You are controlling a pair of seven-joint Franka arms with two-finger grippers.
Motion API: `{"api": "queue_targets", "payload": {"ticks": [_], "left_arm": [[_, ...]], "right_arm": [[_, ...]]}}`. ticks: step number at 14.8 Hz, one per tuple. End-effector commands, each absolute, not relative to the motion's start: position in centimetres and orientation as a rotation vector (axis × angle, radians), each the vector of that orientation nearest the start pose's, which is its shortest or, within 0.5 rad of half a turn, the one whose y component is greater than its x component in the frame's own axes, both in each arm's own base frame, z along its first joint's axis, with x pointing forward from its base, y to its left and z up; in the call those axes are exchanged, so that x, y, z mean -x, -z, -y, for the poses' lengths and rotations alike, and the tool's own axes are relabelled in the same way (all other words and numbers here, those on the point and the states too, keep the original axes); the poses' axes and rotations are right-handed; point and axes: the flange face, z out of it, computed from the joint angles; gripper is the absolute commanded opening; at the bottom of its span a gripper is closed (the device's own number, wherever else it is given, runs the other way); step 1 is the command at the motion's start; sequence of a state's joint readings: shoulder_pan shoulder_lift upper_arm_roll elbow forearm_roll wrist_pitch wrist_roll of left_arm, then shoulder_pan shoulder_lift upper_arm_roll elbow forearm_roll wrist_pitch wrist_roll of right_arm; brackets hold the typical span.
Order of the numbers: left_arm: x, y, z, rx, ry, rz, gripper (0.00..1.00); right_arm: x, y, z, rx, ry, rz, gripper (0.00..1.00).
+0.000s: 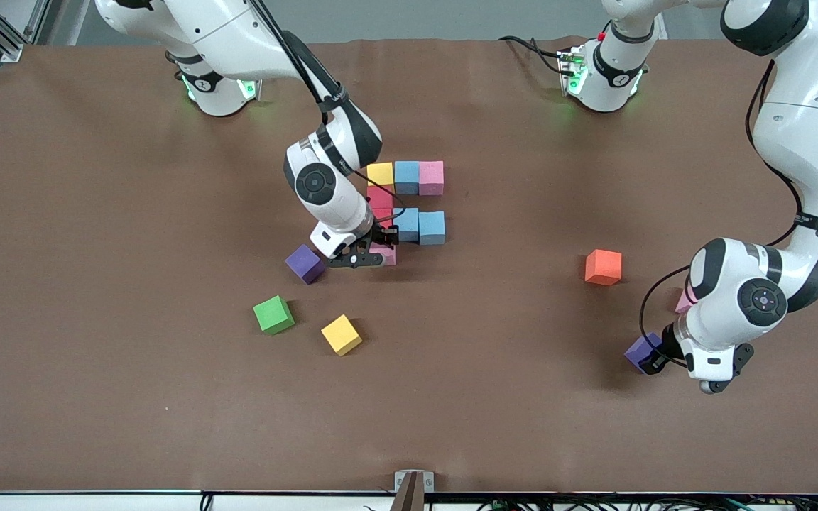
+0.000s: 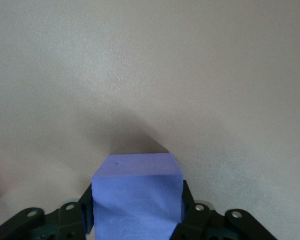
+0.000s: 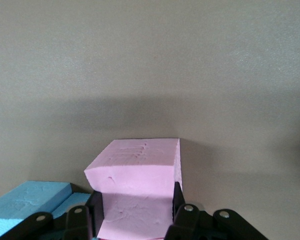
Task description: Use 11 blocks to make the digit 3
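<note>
The partial figure in mid-table has a far bar of yellow, light blue and pink blocks. A red block lies below the yellow one, then a two-block light blue bar. My right gripper is shut on a pink block at the figure's near end, beside the light blue blocks; in the right wrist view the fingers press this pink block. My left gripper is closing on a purple block, also in the left wrist view, near the left arm's end.
Loose near the figure are a purple block, a green cube and a yellow block. An orange cube sits toward the left arm's end. Another pink block is half hidden by the left arm.
</note>
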State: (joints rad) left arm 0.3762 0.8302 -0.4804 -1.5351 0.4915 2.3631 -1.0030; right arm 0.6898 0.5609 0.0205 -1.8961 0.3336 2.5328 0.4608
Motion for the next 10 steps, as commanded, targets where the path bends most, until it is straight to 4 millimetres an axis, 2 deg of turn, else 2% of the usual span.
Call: {"api": "queue_targets", "payload": {"ticks": [1, 6, 9, 10], "left_arm": [[-72.4, -23.1, 0.6, 2.986, 0.212, 1.114, 0.56], [-72.1, -24.1, 0.2, 2.957, 0.164, 1.114, 0.48], [-71.9, -24.2, 0.5, 2.950, 0.139, 1.106, 0.48], [-71.9, -24.8, 0.5, 2.948, 0.150, 1.102, 0.48]], "right_arm": [[-48.4, -21.1, -41.1, 2.906, -0.087, -0.039, 0.06], [-48.3, -20.8, -41.1, 2.910, -0.099, -0.037, 0.08], [-48.2, -20.8, -41.1, 2.912, -0.105, -0.038, 0.09], [-48.3, -20.8, -41.0, 2.913, -0.105, -0.042, 0.12]]}}
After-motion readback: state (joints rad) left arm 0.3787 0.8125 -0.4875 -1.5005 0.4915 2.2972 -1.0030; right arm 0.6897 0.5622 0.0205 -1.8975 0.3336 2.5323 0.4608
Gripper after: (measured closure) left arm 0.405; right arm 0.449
